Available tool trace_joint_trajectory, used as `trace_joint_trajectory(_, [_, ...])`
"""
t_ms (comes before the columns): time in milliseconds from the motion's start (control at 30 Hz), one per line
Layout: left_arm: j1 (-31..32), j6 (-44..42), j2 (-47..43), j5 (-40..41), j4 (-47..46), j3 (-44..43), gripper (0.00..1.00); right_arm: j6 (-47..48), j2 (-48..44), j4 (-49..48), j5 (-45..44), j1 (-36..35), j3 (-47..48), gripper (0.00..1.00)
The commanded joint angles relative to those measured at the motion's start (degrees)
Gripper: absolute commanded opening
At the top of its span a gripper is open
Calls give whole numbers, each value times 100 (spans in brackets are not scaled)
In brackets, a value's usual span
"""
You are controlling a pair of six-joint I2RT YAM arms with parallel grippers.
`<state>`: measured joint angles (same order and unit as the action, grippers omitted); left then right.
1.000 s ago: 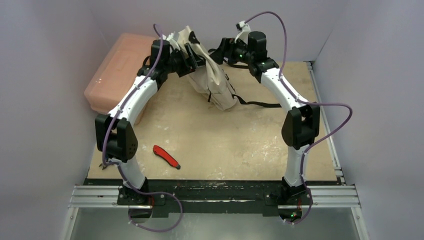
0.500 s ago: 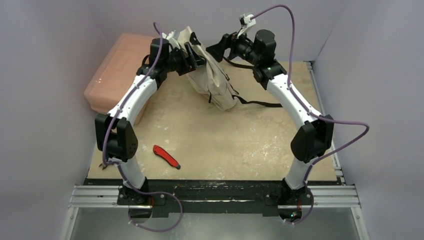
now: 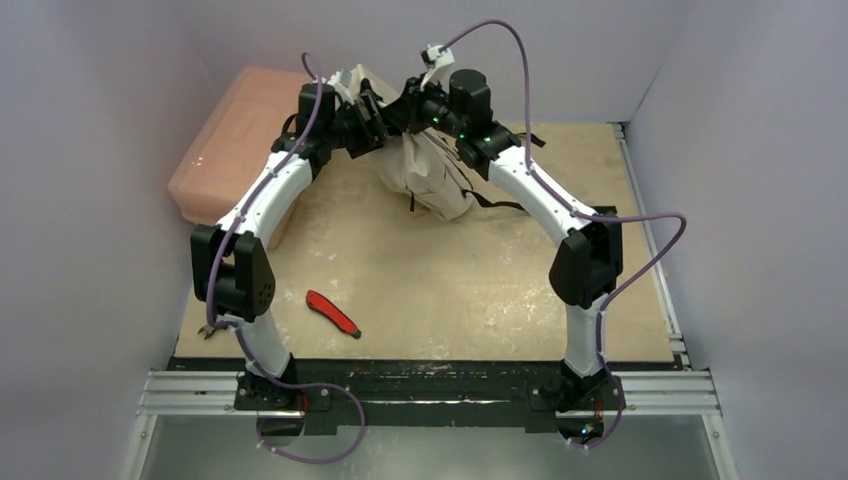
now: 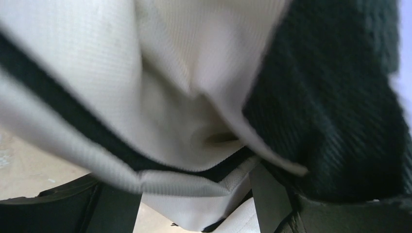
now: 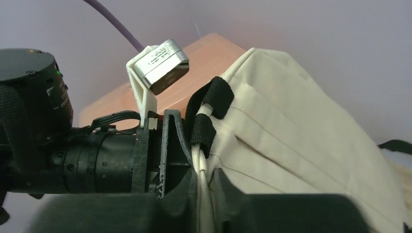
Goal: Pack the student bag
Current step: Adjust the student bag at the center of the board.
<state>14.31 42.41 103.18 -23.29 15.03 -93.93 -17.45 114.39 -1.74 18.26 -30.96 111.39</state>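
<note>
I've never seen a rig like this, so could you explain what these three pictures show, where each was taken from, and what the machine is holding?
These are two robot arms, the left arm and the right arm, bolted at the near edge of a table, each ending in a two-finger gripper. The wide picture comes from a fixed camera above and behind them; the other two come from small cameras on the wrists, hence the close-ups. The left gripper is open at the top edge of a cream student bag with black trim. The right gripper is at the same edge; whether it has closed is unclear. Also on the table: a pink plastic box at the far left and a red tool near the front.
</note>
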Motion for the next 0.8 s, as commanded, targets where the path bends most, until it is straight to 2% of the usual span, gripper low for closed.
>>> trace_joint_trajectory(0, [57, -412, -648, -31, -27, 283, 74, -129, 144, 156, -1143, 124, 562, 0])
trace_joint_trajectory(133, [-26, -618, -1600, 571, 586, 894, 76, -749, 233, 596, -822, 120, 1384, 0])
trace_joint_trajectory(233, [-58, -697, -2367, 868, 828, 1389, 78, -1663, 18, -141, -452, 117, 1526, 0])
trace_joint_trajectory(400, [-94, -930, -3328, 1258, 1345, 1688, 78, -2826, 150, -698, -192, 165, 2767, 0])
trace_joint_trajectory(467, [-99, -987, -3618, 1415, 1538, 1702, 79, -3465, 174, -1142, -64, 284, 2859, 0])
trace_joint_trajectory(533, [-108, -996, -3837, 1483, 1604, 1694, 80, -4049, -74, -1862, 9, 414, 2342, 0])
trace_joint_trajectory(600, [-119, -955, -3944, 1379, 1558, 1662, 81, -4264, -578, -2594, -20, 512, 1384, 0])
trace_joint_trajectory(700, [-121, -921, -3844, 967, 1553, 1508, 81, -3758, -1700, -3235, -514, 820, -908, 0])
trace_joint_trajectory(767, [-129, -860, -3659, 656, 1542, 1494, 81, -3184, -2081, -3028, -534, 984, -2251, 0])
